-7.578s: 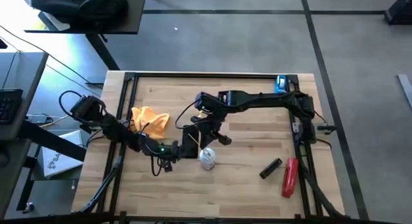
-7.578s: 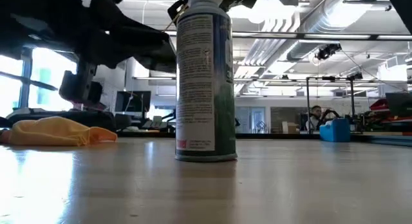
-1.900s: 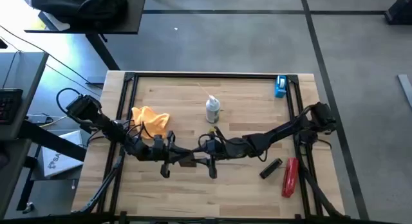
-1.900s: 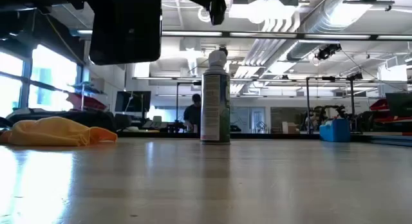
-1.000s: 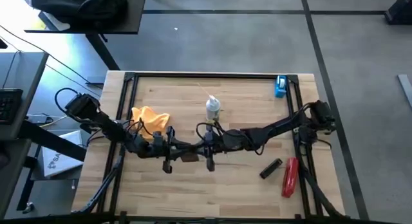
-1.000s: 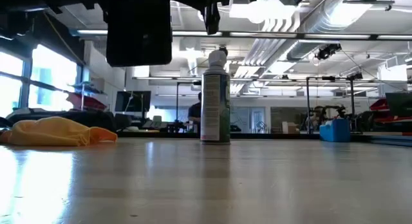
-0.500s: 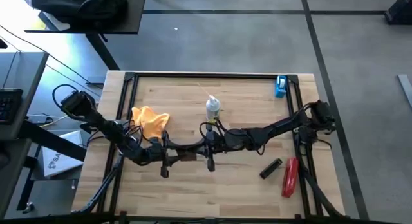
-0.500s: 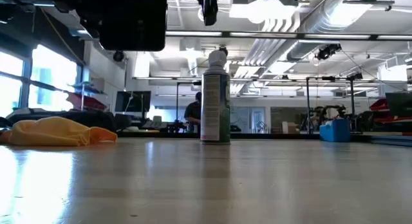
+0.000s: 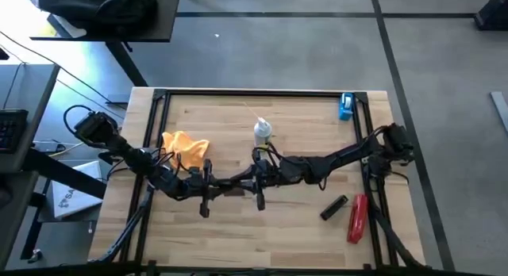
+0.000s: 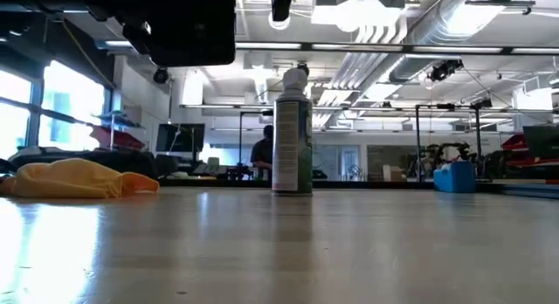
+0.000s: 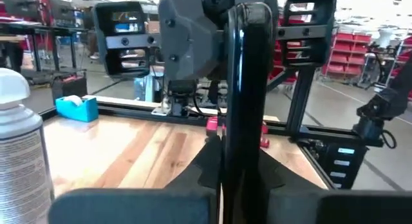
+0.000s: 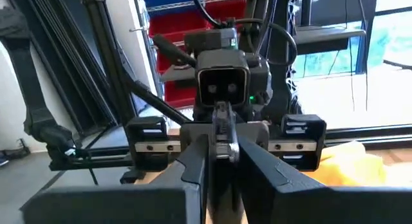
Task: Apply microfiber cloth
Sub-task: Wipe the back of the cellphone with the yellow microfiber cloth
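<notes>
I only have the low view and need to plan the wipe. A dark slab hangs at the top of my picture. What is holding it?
Observer: Both arms. The left pincer and the right pincer face each other above the table's middle, each shut on the black phone.
Operator: Is anything gripping the cloth?
Observer: No. The microfiber cloth lies crumpled to the left of the pincers and a little farther back, with nothing touching it.
Operator: And the can?
Observer: The spray can stands upright farther back, apart from both pincers.
</notes>
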Motion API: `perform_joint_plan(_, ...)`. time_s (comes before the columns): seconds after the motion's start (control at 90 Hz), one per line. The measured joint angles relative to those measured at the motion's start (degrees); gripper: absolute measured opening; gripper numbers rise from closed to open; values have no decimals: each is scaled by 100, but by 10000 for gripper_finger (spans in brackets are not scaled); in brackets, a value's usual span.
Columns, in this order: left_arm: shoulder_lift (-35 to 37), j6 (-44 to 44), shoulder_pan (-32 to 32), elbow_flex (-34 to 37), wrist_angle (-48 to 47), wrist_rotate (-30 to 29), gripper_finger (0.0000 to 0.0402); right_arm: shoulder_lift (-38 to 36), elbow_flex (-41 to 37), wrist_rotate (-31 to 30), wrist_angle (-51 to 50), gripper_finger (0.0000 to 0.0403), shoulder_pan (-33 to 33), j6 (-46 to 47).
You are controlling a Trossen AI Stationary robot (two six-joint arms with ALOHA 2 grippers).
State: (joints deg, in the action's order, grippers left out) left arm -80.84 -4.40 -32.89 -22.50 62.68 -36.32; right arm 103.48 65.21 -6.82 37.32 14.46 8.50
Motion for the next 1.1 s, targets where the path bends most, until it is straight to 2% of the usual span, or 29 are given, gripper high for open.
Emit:
perform_joint_plan(0.133, 0, -68, 84, 0, 8, 98, 5, 0, 0, -3, -3, 42, 0, -183)
perform_joint_plan(0.244, 2, -52, 149, 0, 21, 274, 4, 0, -2, -40, 15, 13, 2, -395)
perform_joint_plan(0.333, 2, -12, 157, -2, 51, 279, 14, 0, -2, -64, 58, 8, 2, -404)
perform_joint_plan(0.522, 125, 48, 53, -4, 27, -36, 74, 0, 0, -96, 123, 3, 3, -501)
perform_joint_plan(0.656, 691, 174, -239, -11, -403, -460, 125, -150, -1, -126, -145, 2, 50, -703)
perform_joint_plan(0.767, 1452, 165, -575, -15, -1672, -1149, 154, -577, -1, -516, -700, 2, 151, -943)
perform_joint_plan(0.867, 2112, -565, -728, -17, -3296, -1681, 165, -945, 2, -903, -1387, 1, 268, -1039)
perform_joint_plan(0.967, 2647, -2194, -634, -17, -5550, -2196, 169, -1266, 0, -1185, -2099, 1, 442, -1052)
perform_joint_plan(1.1, 3147, -4862, -51, -11, -8444, -2264, 170, -1682, 0, -1692, -2634, 1, 789, -1159)
